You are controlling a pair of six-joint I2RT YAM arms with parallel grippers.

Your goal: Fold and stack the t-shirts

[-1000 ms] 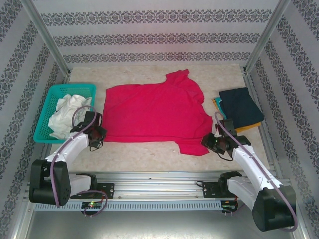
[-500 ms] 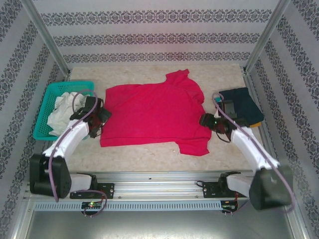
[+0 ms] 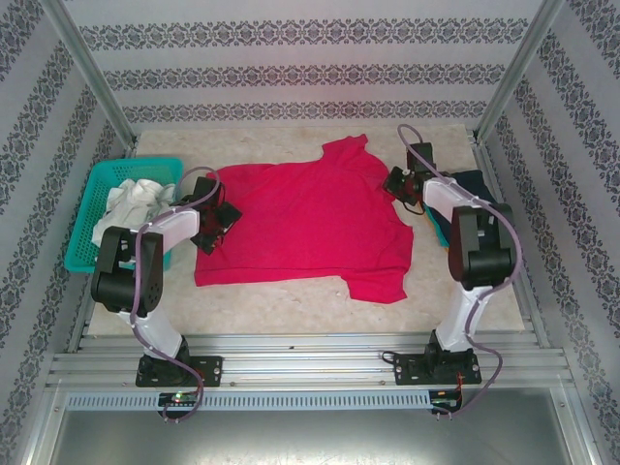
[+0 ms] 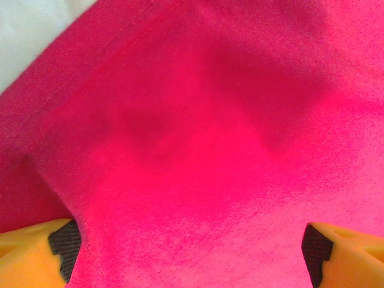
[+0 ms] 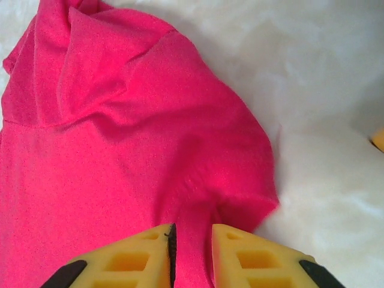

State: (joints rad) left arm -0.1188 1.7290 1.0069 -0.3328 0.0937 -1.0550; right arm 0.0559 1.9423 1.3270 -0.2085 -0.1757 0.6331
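The crimson-pink t-shirt (image 3: pixel 305 228) lies spread on the table, its collar toward the right back. My left gripper (image 3: pixel 215 219) sits over the shirt's left edge. Its fingers (image 4: pixel 42 255) stand wide apart and open, with pink cloth (image 4: pixel 198 150) spanning the gap between them. My right gripper (image 3: pixel 397 184) is at the shirt's right back part and is partly open and empty above the pink shirt (image 5: pixel 192 240). The folded navy t-shirt (image 3: pixel 478 181) lies at the right, partly behind the right arm. A sliver of yellow-orange (image 5: pixel 378 139) shows at the right edge of the right wrist view.
A teal mesh basket (image 3: pixel 101 190) holding white cloth (image 3: pixel 136 205) stands at the left, close to the left arm. Patterned walls and metal posts close in the table on three sides. Bare tabletop (image 3: pixel 291 310) runs along the near edge.
Both grippers moved from the shirt's near corners toward the back, along its sides. The right one has reached the shirt's far right part, and the left one now sits over the left edge.
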